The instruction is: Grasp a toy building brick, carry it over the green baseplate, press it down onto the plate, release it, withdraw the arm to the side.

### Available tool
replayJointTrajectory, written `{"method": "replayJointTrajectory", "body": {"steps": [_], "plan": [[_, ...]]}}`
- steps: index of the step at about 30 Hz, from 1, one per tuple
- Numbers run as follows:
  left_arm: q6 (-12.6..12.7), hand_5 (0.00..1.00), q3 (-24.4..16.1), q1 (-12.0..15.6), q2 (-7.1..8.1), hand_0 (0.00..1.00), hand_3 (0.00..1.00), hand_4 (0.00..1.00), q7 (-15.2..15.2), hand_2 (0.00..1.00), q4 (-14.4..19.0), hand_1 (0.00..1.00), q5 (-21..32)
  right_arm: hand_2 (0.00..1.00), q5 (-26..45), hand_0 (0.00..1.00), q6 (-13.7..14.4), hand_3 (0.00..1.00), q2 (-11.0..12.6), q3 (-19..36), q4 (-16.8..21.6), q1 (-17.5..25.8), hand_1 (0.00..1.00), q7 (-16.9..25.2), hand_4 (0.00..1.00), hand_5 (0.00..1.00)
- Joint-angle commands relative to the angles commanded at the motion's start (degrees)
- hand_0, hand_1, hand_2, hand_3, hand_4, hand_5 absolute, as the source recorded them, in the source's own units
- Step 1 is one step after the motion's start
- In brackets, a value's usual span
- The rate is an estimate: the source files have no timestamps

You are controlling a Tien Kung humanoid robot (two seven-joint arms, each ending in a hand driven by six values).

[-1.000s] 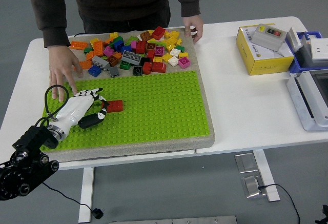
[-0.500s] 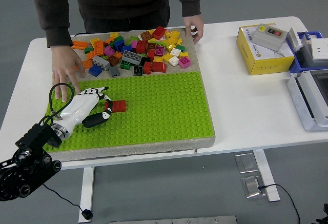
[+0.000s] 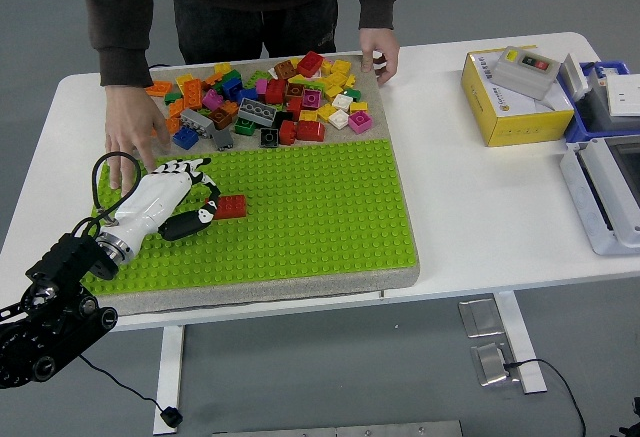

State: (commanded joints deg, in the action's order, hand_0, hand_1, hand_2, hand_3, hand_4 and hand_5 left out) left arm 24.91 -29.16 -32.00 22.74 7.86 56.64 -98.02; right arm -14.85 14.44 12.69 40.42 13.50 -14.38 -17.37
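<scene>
On the left part of the bumpy green plastic baseplate (image 3: 300, 207), your left hand (image 3: 165, 197), white with black fingertips, has slid slightly up and away over the last second. Its fingers now sit loosely open, touching or just beside the small red toy brick (image 3: 230, 206) but not gripping it. The brick has barely moved, so it looks placed; next, pull the arm out sideways, clear of the person's hand (image 3: 135, 137) on the plate's edge.
</scene>
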Motion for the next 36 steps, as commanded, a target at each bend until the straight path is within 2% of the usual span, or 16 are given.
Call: {"method": "replayJointTrajectory", "body": {"steps": [7, 14, 23, 29, 36], "plan": [[0.1, 0.678, 0.9, -0.2, -1.05, 0.981, 0.61, 0.323, -0.1, 0.968, -0.7, 0.962, 0.5, 0.581, -0.2, 0.663, -0.1, 0.705, -0.1, 0.0, 0.0, 0.1, 0.601, -0.1, 0.538, 0.949], [0.2, 0.671, 1.8, -0.7, -2.78, 0.981, 0.609, 0.326, -0.3, 0.966, -2.6, 0.961, 1.2, 0.581, -0.2, 0.663, -0.2, 0.705, -0.2, 0.0, 0.0, 0.0, 0.601, -0.2, 0.539, 0.949], [0.7, 0.666, 2.3, -0.6, -3.67, 0.981, 0.609, 0.324, 0.9, 0.966, -5.6, 0.961, 3.0, 0.581, 0.1, 0.663, -0.3, 0.705, -0.3, -0.2, 0.0, -0.1, 0.602, -0.1, 0.539, 0.949], [0.8, 0.663, 0.2, 0.1, -2.54, 0.981, 0.609, 0.325, 1.7, 0.964, -3.6, 0.96, 2.8, 0.581, 0.2, 0.663, -0.2, 0.705, -0.3, -0.3, 0.1, 0.0, 0.602, -0.1, 0.54, 0.949], [0.2, 0.661, -2.8, 1.5, 0.45, 0.978, 0.609, 0.324, 0.9, 0.956, 2.6, 0.954, 2.2, 0.581, 0.0, 0.664, -0.1, 0.704, -0.1, -0.2, 0.1, 0.0, 0.602, -0.2, 0.54, 0.949]]}}
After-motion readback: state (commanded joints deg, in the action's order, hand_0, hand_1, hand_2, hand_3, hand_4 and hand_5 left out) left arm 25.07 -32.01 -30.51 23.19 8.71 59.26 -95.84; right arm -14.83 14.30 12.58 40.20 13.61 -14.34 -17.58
